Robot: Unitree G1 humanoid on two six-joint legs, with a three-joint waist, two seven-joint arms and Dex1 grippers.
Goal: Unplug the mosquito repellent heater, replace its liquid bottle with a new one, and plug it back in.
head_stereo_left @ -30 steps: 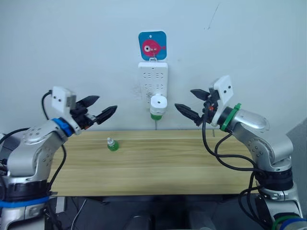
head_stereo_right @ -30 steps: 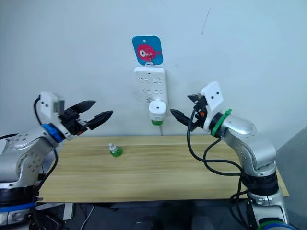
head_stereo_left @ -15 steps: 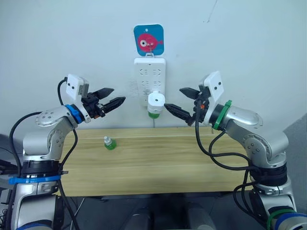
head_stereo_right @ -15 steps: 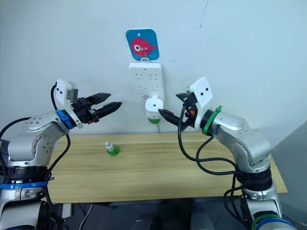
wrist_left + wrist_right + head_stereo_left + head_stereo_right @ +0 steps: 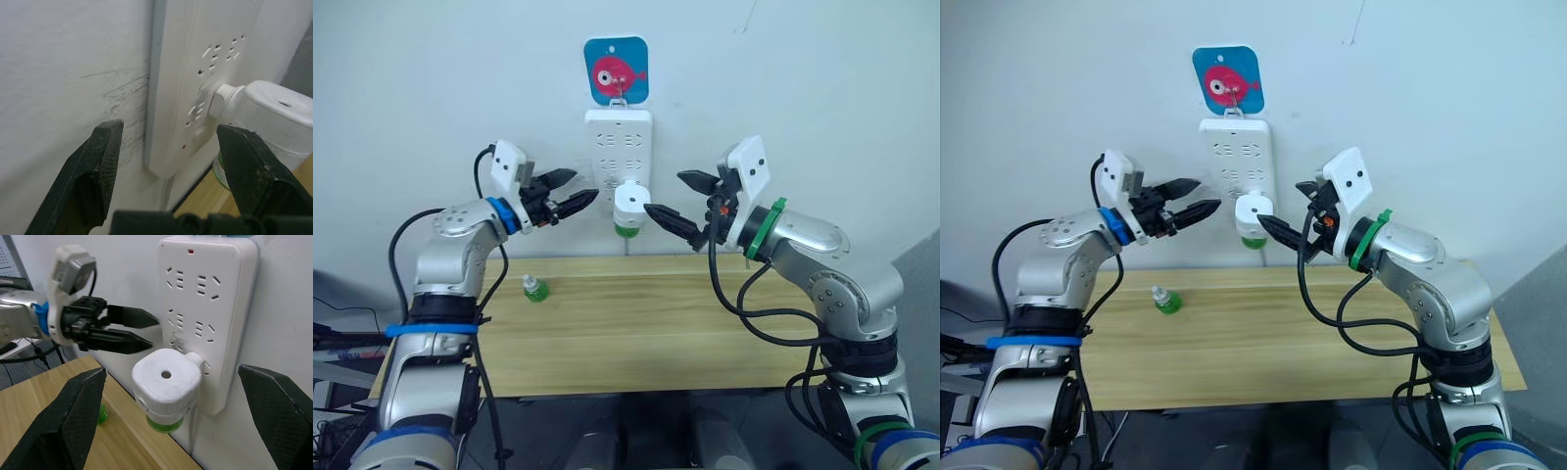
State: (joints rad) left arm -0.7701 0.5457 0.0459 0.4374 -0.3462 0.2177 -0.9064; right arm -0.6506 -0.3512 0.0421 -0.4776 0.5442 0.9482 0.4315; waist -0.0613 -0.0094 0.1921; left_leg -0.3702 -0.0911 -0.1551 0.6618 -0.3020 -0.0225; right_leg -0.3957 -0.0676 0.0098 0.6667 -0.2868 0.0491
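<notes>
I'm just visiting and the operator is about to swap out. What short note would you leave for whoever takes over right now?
Left gripper: open, empty, raised near the left edge of the white socket strip on the wall.
Right gripper: open, empty, just right of the mosquito repellent heater, not gripping it.
The heater is plugged into the strip, its green bottle attached underneath.
A small green bottle, likely the replacement, stands on the wooden table.
Done: only the approach.
Left: unplug the heater, swap bottles, plug it back in.
</notes>
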